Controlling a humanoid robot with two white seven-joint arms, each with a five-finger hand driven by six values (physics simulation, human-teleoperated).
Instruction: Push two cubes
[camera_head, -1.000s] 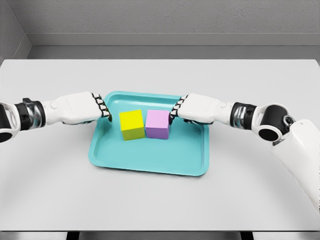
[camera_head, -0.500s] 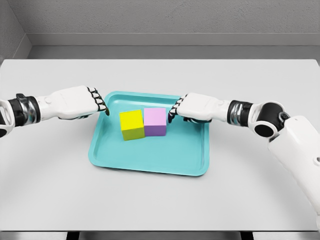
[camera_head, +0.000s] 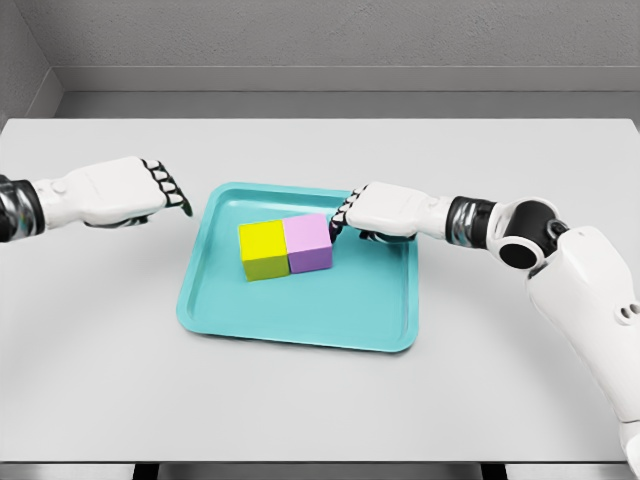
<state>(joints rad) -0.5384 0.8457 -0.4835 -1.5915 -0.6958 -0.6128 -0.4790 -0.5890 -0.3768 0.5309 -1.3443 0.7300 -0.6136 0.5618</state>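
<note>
We see 2 cubes touching near the tray's (camera_head: 300, 330) back edge: yellow cube (camera_head: 263, 249), purple cube (camera_head: 309, 243). Right hand (camera_head: 372, 211), fingers curled, presses the purple one; left hand (camera_head: 125, 191), curled, hovers left of the tray.

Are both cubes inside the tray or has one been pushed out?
Both inside. The yellow cube and purple cube sit side by side, touching, on the floor of the teal tray, within its rim.
</note>
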